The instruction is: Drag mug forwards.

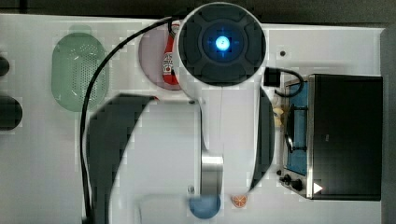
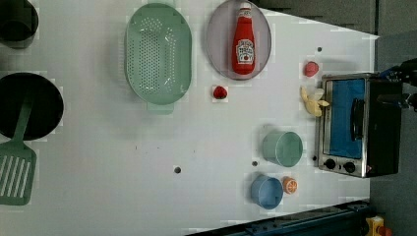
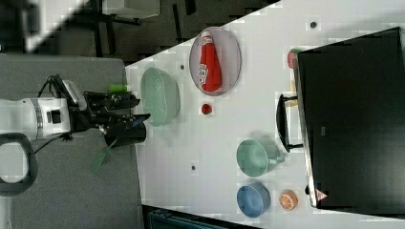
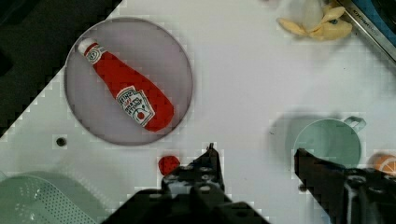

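Note:
The mug (image 2: 282,148) is pale green with a small handle and stands upright on the white table (image 2: 147,147), close to the toaster oven's front. It also shows in the right view (image 3: 254,157) and in the wrist view (image 4: 328,140). My gripper (image 4: 258,157) hangs open above the table with nothing between its black fingers (image 4: 208,163). One finger overlaps the mug's rim in the wrist picture. In the right view the gripper (image 3: 140,109) sits high, off the right view's left side of the table and far from the mug.
A toaster oven (image 2: 364,125) stands beside the mug, with yellow peel (image 2: 312,102) at its corner. A blue bowl (image 2: 267,191) and an orange slice (image 2: 289,185) lie close by. Farther off are a ketchup bottle (image 2: 244,42) on a grey plate (image 2: 216,44), a green colander (image 2: 157,54) and a black pan (image 2: 29,105).

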Motion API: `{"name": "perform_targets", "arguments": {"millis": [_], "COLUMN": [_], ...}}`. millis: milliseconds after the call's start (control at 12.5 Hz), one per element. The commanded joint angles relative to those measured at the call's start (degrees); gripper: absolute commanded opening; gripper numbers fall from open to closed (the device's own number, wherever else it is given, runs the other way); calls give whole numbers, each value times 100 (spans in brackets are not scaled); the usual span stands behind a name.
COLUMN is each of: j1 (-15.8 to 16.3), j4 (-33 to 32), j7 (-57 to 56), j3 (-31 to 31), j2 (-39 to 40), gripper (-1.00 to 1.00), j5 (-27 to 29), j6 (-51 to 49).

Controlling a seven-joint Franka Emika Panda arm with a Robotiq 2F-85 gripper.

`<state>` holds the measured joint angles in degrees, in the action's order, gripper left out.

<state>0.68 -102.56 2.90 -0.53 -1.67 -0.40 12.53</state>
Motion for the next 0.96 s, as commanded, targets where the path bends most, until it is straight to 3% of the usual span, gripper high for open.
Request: {"name": "perform_targets", "arguments": {"millis": [80,240,640,960], "j1": [-211,-218,-226,-234], "j4": [-1299,-1360,-1817,-2218], "j7": [93,98,414,716], "j3": [-81,-94,-294,-549], "j2": [-1700,-1687,-1329,-681], "gripper": [59,99,100,100], "j5": [71,71,71,71], "j6": [-582,-582,-503,138]}}
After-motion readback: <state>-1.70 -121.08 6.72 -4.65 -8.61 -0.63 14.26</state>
